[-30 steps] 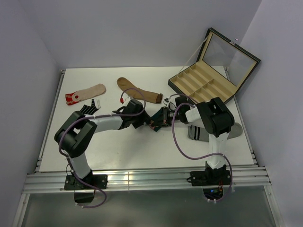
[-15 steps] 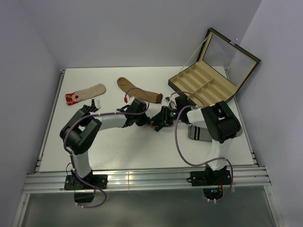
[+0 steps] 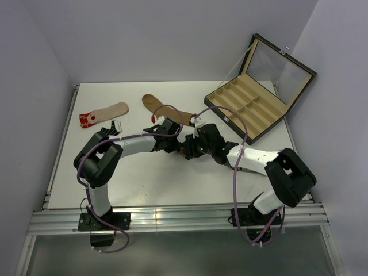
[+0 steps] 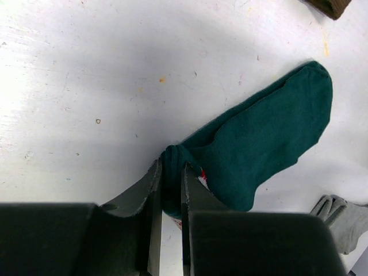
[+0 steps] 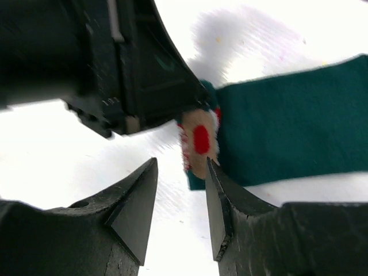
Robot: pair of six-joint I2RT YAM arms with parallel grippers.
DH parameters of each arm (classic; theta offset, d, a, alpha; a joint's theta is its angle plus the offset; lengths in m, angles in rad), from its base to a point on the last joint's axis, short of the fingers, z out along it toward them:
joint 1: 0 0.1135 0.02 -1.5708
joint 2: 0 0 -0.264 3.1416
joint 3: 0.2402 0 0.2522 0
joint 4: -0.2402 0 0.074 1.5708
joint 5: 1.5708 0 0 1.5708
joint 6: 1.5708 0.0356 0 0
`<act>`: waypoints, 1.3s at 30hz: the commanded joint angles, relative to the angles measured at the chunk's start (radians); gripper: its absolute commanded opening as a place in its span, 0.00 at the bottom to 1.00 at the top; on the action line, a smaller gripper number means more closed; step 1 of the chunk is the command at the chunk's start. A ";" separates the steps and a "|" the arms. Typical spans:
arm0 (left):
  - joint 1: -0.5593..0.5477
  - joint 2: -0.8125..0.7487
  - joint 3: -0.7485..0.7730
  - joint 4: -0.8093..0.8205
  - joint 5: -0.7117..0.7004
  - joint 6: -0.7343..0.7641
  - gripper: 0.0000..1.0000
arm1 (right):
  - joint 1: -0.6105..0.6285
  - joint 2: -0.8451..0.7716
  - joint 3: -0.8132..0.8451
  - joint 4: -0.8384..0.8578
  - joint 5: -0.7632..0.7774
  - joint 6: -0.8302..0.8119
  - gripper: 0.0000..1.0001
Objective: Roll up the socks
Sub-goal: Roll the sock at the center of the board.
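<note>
Here, around the middle of the counter (image 3: 161, 184), the left fingers (image 4: 141, 192) are pinched tight on the rolled-up end of the dark teal sock (image 4: 270, 126), with only that fold of cloth between them. The rest of the sock lies flat, its rounded end pointing away. The right fingers (image 5: 135, 201) face them from the other side, parted with a clear gap and holding nothing. Their tips stop just short of the roll, where a beige patch with a red spot shows. A grey sock (image 4: 339, 221) lies near the teal one. Toward the left edge lies a black sock with white stripes (image 3: 112, 129), and beyond it a beige red-toed sock (image 3: 106, 113). A brown sock (image 3: 164, 109) lies toward the far edge, and an open box (image 3: 253, 103) sits at the far right corner.
</note>
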 commanded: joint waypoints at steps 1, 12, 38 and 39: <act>-0.001 -0.005 0.005 -0.114 -0.054 0.040 0.08 | 0.026 0.012 -0.013 0.047 0.113 -0.092 0.47; -0.002 0.012 0.015 -0.126 -0.054 0.020 0.08 | 0.123 0.107 0.024 0.033 0.197 -0.169 0.47; 0.016 -0.182 -0.152 -0.025 -0.091 -0.126 0.62 | -0.061 0.245 0.105 -0.114 -0.242 -0.049 0.00; 0.016 -0.195 -0.161 -0.014 -0.092 -0.130 0.65 | -0.079 0.275 0.122 -0.120 -0.284 -0.028 0.00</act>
